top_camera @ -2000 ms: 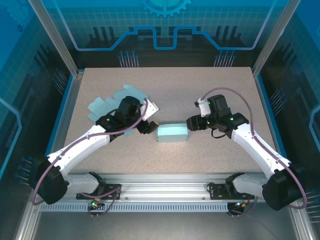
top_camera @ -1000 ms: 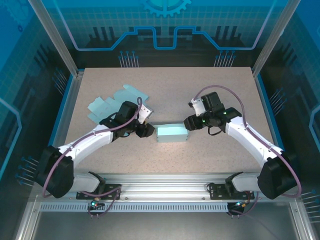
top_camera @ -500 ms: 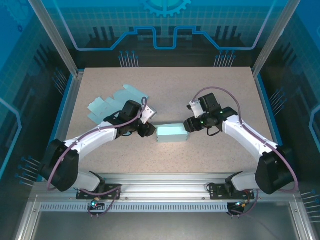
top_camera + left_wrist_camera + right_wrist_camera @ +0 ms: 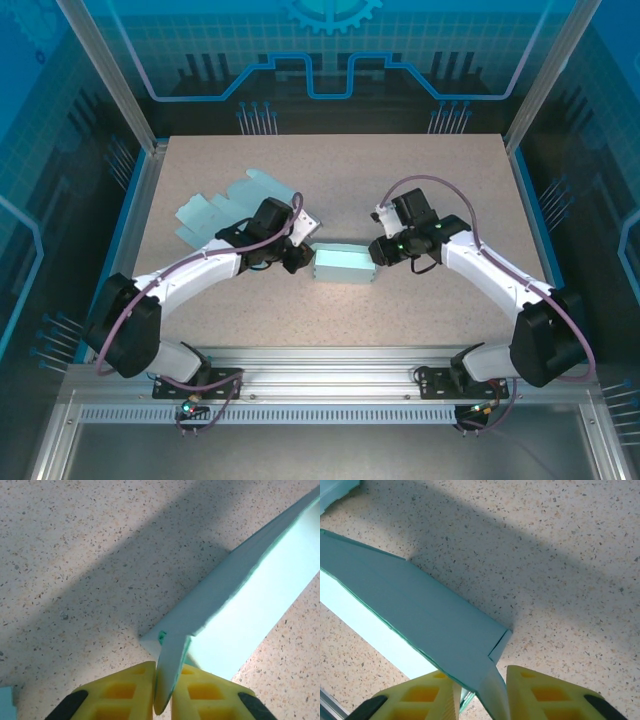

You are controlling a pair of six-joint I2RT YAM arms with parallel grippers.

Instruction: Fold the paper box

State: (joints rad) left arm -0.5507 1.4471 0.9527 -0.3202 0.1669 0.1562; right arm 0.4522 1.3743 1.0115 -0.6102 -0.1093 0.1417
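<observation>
Overhead, we see the speckled desk [image 4: 420, 180] carrying two teal items. The larger, a spread of flat cardboard blanks [image 4: 215, 208], lies toward the far left, well apart from the work and behind the left arm; we judge it no obstacle. The paper box [image 4: 343, 264] lies near the desk's centre, between the two arms, formed into a sleeve with its long axis running left to right. Each arm meets one end, which we take to brace the box against sideways slip while its ends are folded. The left hand [image 4: 300, 256] is closed on the left end flap [image 4: 167, 670], pinching it between both yellow pads. The right hand [image 4: 377, 252] straddles the right end flap [image 4: 494, 680]; one pad touches it, yet we cannot tell whether that grip is complete. Only the arms themselves crowd the box.
</observation>
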